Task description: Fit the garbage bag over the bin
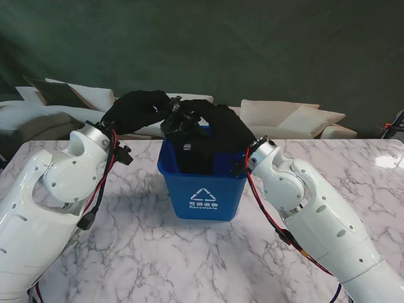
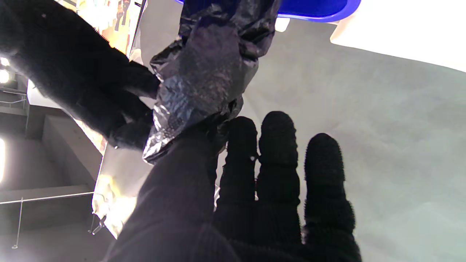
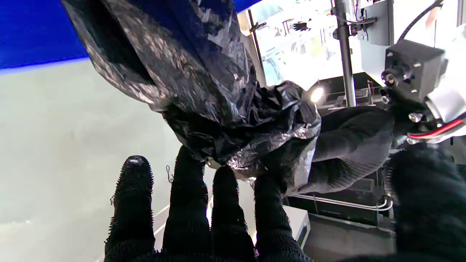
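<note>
The blue bin [image 1: 203,189] stands upright near the middle of the marbled surface [image 1: 145,252], its white recycling mark facing me. The black garbage bag [image 1: 201,146] hangs bunched over the bin's open top, part of it dropping inside and the gathered upper end lifted above the rim, not spread around it. Both black-gloved hands meet at that gathered end, just above the bin's far edge. The left hand [image 1: 136,108] comes in from the bin's left side; in its wrist view the thumb and forefinger pinch a crumpled fold of the bag [image 2: 204,72] while the other three fingers [image 2: 278,145] stand straight and apart from the plastic, so it is clamped on the bag with only two digits. The right hand [image 1: 218,121] arches over the bin from its right side; in its wrist view the bag [image 3: 204,83] drapes across the fingertips [image 3: 269,189], with the forefinger pressed into the shiny folds and the thumb and little finger clear of them, so this hand is opening and does not grip the bag. The bin's blue rim [image 2: 313,11] shows beside the bag in the left wrist view, and its blue wall [image 3: 32,32] in the right one. Behind the bin, beyond the surface's far edge, pale sofas [image 1: 284,117] stand against a dark green wall [image 1: 252,44].
</note>
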`<move>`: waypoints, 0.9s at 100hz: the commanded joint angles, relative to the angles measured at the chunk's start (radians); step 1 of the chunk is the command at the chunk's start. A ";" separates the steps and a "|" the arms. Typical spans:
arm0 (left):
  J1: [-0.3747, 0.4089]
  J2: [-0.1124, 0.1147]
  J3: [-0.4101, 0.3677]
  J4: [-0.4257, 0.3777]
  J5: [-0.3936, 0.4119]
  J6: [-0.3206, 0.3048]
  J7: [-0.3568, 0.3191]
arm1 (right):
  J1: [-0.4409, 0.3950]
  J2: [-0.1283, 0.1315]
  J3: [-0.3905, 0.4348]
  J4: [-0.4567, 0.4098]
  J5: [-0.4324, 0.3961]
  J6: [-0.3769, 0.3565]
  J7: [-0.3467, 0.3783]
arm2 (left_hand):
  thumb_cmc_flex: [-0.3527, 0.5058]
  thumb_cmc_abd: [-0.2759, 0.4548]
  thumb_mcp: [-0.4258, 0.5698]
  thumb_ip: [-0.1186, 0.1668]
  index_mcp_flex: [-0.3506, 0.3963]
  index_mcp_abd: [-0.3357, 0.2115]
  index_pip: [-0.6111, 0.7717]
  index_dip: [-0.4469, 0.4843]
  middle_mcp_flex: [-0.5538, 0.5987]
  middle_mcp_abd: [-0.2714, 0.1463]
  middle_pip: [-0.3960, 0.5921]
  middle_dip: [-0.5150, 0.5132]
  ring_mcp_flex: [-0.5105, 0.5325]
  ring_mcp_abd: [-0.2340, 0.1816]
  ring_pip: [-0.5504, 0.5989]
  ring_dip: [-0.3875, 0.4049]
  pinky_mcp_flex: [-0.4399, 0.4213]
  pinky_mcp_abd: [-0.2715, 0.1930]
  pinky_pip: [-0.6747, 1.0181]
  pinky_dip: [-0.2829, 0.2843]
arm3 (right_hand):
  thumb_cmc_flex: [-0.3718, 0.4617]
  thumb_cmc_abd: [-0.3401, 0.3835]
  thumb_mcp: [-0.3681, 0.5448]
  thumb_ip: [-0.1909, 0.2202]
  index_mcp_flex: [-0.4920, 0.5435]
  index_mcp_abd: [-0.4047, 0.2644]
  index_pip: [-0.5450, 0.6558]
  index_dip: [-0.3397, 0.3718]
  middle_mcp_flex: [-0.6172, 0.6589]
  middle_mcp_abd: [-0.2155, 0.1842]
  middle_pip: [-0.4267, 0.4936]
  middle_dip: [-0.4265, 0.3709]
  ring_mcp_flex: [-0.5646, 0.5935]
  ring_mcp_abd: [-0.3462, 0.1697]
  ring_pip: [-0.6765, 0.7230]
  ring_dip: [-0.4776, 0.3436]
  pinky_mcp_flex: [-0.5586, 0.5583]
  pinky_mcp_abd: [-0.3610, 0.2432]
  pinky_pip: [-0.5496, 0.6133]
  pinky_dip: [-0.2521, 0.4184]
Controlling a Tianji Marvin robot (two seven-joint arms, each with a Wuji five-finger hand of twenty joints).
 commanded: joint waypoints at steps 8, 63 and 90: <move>-0.022 0.001 0.016 0.008 0.000 0.011 -0.024 | -0.017 0.018 0.036 -0.036 -0.012 0.000 0.025 | 0.056 -0.008 0.023 0.017 -0.007 -0.033 0.026 0.011 0.008 0.005 0.028 0.011 0.017 -0.027 0.027 0.011 0.001 -0.026 0.040 -0.001 | -0.063 -0.034 -0.002 0.011 -0.052 0.035 -0.033 -0.037 -0.045 0.018 -0.042 -0.017 -0.048 0.018 -0.053 -0.032 -0.034 0.015 -0.040 -0.022; -0.082 0.005 0.083 0.006 0.005 0.001 -0.064 | -0.130 0.054 0.220 -0.154 -0.055 -0.011 0.114 | 0.056 0.003 0.022 0.009 -0.020 -0.051 0.037 0.013 -0.001 -0.008 0.028 0.013 0.007 -0.033 0.020 0.006 -0.008 -0.035 0.031 -0.002 | 0.236 -0.075 0.226 0.043 0.056 0.060 -0.059 0.029 -0.010 0.053 -0.088 -0.028 -0.032 0.022 -0.074 -0.064 -0.018 0.031 -0.053 -0.083; -0.080 0.002 0.111 0.005 0.000 -0.056 -0.039 | -0.067 0.053 0.184 -0.137 -0.056 0.043 0.137 | 0.061 0.013 0.018 0.003 -0.037 -0.069 0.047 0.027 -0.010 -0.023 0.012 0.016 -0.007 -0.034 0.005 0.002 -0.021 -0.036 0.019 -0.004 | 0.110 -0.089 0.127 0.017 -0.020 -0.006 -0.132 0.029 -0.066 0.028 -0.072 -0.025 -0.076 0.026 -0.079 -0.055 -0.056 0.042 -0.073 -0.091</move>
